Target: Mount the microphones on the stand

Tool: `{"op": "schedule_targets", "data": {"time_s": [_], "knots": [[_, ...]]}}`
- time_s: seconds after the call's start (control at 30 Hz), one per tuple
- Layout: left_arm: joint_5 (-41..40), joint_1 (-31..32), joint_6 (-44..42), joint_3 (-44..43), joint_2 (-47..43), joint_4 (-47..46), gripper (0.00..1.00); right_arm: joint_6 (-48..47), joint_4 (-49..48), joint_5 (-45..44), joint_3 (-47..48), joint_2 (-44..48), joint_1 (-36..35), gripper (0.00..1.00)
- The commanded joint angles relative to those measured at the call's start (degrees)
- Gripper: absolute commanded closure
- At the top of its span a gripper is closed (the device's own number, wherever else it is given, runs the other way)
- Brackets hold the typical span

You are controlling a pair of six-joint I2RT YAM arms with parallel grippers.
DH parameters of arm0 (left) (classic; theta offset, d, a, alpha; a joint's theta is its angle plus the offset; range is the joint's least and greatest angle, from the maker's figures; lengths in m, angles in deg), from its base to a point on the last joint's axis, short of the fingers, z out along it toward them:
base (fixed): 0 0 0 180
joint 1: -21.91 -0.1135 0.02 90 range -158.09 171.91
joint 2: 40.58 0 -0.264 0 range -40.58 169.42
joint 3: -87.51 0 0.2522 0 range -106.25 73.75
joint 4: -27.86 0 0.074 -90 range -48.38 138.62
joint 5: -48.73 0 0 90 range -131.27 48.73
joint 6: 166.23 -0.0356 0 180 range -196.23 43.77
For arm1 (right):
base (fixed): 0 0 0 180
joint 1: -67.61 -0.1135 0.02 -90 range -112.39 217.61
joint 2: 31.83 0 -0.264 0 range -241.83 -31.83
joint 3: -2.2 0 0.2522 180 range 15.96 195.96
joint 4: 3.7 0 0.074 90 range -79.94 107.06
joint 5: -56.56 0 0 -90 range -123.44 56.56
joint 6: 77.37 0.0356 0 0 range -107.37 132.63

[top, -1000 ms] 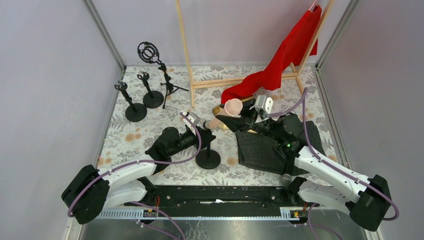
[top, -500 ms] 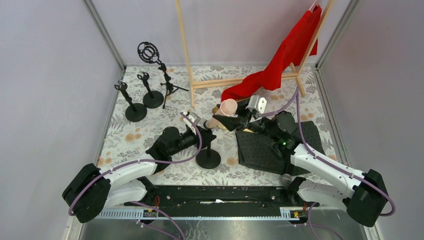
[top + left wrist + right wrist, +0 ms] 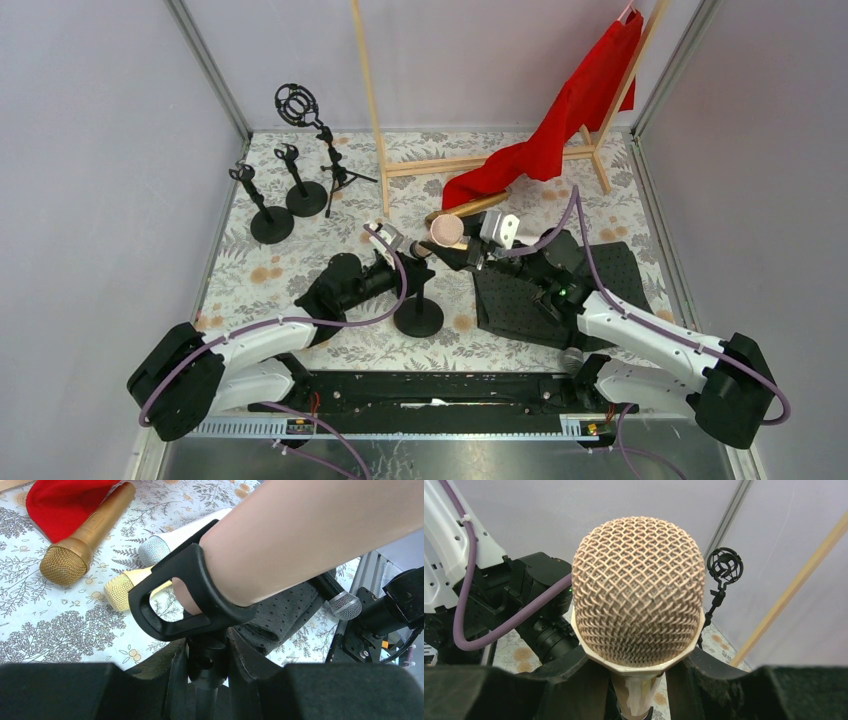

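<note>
The pink microphone points its mesh head at the right wrist camera. My right gripper is shut on its body just below the head. In the top view the pink microphone slants down to the left, and its body lies in the black clip of the round-based stand. My left gripper is shut on the stand's neck right under that clip. The gold microphone, the pale yellow one and the white one lie on the floral table beyond the clip.
Two more round-based stands and a tripod with a ring mount are at the back left. A red cloth hangs off a wooden rack. A black perforated mat lies under my right arm.
My right gripper has carried the pink microphone left and toward the near edge, bringing its body down into the stand's clip. The left gripper has held the stand still.
</note>
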Motion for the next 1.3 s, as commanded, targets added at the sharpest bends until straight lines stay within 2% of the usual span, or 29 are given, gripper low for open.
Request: {"op": "schedule_targets", "data": {"time_s": [0.0, 0.27, 0.6, 0.9, 1.27], "knots": [[0.92, 0.84, 0.3, -1.44, 0.42, -5.25, 1.0, -7.03, 4.96, -3.28, -0.89, -0.3, -1.29, 1.0], [0.91, 1.15, -0.36, -1.19, 0.68, -5.97, 1.0, -10.43, 7.19, -7.83, -1.91, -1.42, -3.27, 1.0], [0.81, 2.74, -5.41, 1.26, -0.77, -7.29, 1.0, -9.05, 11.55, -11.22, -2.72, -2.32, -3.89, 1.0], [1.38, 3.84, -4.41, 4.09, -0.66, -13.36, 1.0, -7.49, 9.3, -13.83, -6.59, -2.63, -4.28, 1.0], [0.97, 4.74, -5.27, 4.03, 0.31, -13.31, 1.0, -7.31, 10.26, -15.23, -7.91, -4.66, -4.7, 1.0]]}}
